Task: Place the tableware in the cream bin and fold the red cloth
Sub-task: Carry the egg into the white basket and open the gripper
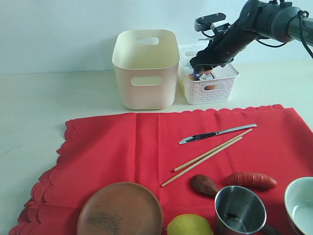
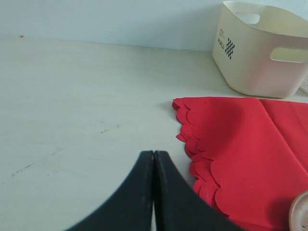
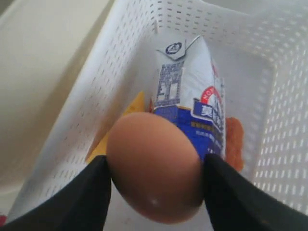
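six tableware pcs sit on the red cloth (image 1: pixel 122 147), lower half of frame; cream bin (image 1: pixel 145 68) upper centre. knife (image 1: pixel 215 133) & chopsticks (image 1: pixel 208 154) look thin, light, prob slippery: pinch mid-length. right fingers (image 3: pixel 72 202) pinch egg (image 3: pixel 154 168) over basket (image 3: pixel 120 57); left fingers (image 2: pixel 130 192) pressed together.

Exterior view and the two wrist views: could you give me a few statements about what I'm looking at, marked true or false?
1. The right gripper holds an egg at the white basket. True.
2. The knife lies in the cream bin. False: it lies on the red cloth.
3. The left gripper is shut. True.
4. The milk carton stands on the red cloth. False: it is in the white basket.
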You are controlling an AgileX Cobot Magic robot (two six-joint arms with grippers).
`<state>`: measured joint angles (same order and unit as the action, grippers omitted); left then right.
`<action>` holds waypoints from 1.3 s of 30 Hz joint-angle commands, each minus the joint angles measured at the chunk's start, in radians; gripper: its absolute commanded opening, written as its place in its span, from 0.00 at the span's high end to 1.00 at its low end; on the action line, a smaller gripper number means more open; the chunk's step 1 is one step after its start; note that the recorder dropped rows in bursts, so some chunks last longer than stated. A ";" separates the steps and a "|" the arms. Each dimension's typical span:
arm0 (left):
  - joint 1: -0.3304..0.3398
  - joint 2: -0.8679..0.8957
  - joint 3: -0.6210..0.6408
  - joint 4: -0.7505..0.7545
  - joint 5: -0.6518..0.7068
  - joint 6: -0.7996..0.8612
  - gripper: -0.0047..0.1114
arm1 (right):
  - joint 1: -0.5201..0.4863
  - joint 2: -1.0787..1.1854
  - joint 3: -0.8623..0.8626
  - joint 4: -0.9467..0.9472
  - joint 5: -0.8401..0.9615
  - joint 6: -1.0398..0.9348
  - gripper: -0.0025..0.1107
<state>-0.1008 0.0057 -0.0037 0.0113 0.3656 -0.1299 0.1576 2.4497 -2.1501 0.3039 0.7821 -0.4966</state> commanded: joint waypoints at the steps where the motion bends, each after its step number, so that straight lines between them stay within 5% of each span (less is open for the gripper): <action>1: 0.003 -0.006 0.004 0.002 -0.008 -0.002 0.96 | -0.005 0.003 -0.013 0.005 0.043 -0.076 0.98; 5: 0.003 -0.006 0.004 0.002 -0.008 -0.002 0.96 | -0.005 0.008 -0.013 0.005 0.068 -0.085 0.95; 14: 0.003 -0.006 0.004 0.002 -0.008 0.000 0.96 | -0.005 0.008 -0.013 0.005 0.080 -0.083 0.63; 24: 0.003 -0.006 0.004 0.002 -0.008 -0.002 0.96 | -0.005 0.006 -0.013 0.005 0.097 -0.034 0.43; 39: 0.003 -0.006 0.004 0.002 -0.008 0.000 0.96 | -0.005 -0.072 -0.013 0.005 0.153 0.012 0.39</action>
<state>-0.1008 0.0057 -0.0037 0.0113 0.3656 -0.1299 0.1576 2.4137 -2.1517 0.3039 0.9121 -0.4877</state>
